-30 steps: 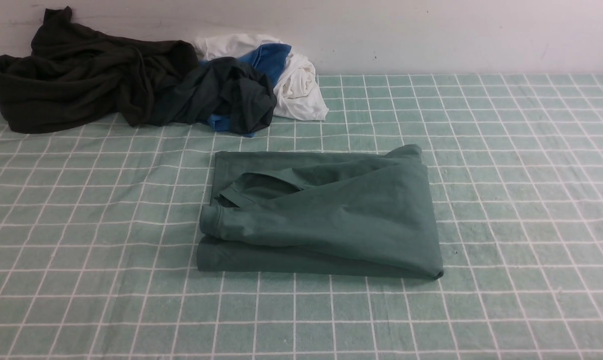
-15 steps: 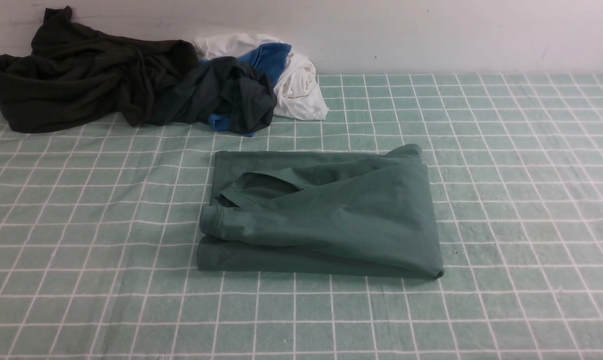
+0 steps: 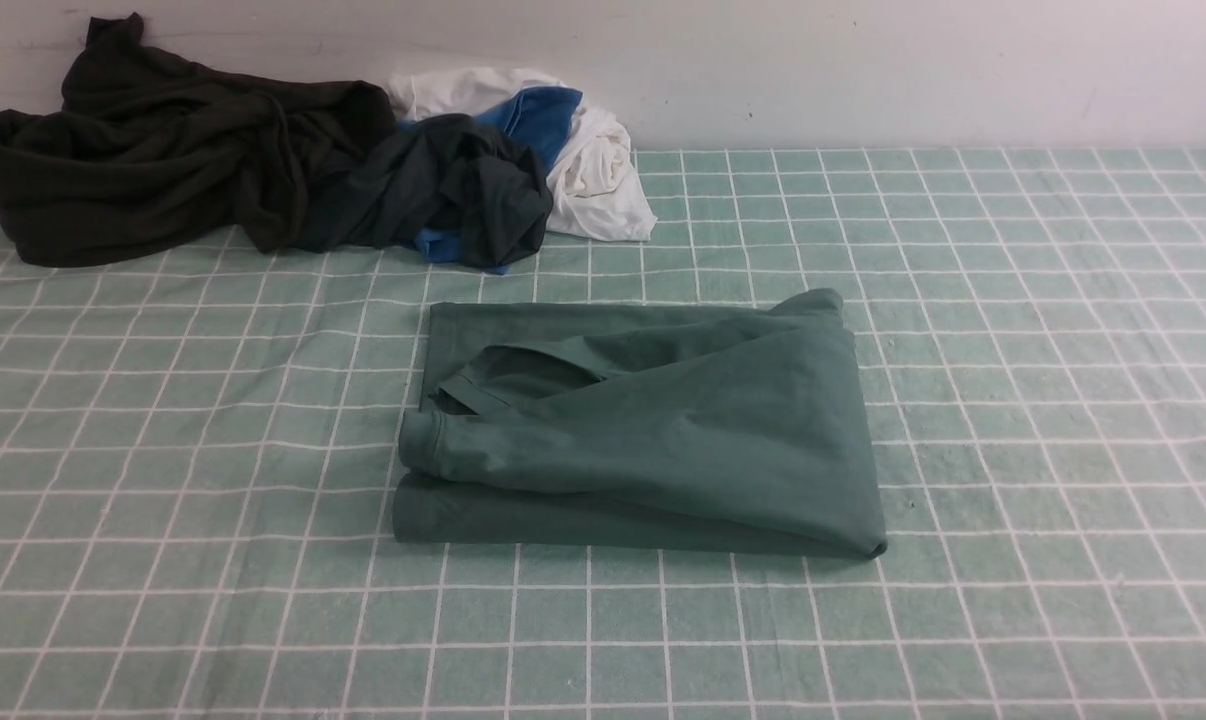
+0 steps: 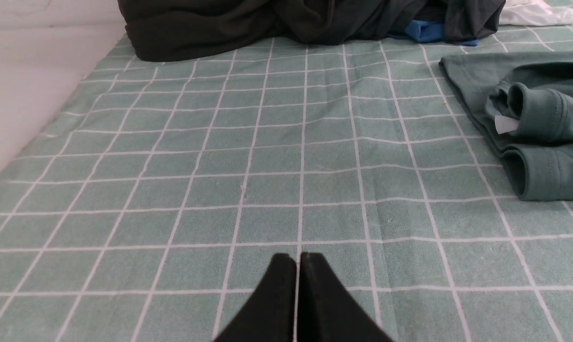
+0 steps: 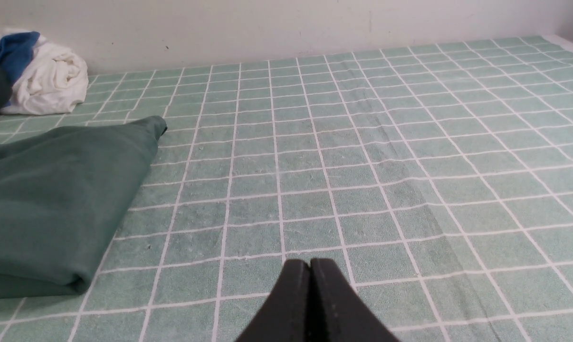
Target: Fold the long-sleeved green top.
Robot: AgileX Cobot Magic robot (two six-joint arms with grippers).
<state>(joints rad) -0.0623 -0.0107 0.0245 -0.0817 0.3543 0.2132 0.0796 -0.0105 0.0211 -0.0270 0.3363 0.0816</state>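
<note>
the table wears a green checked cloth. the green long-sleeved top lies folded at its middle, a pile of dark, white and blue clothes behind. left gripper and right gripper are both clenched, empty, apart from the top.

- green top: soft matt knit cloth, smooth, with stitched cuffs
- table cover: rough terry-like cloth, pale green with white grid lines
- black garments: matt, crumpled cloth
- gripper fingers: matt black, plastic-looking
</note>
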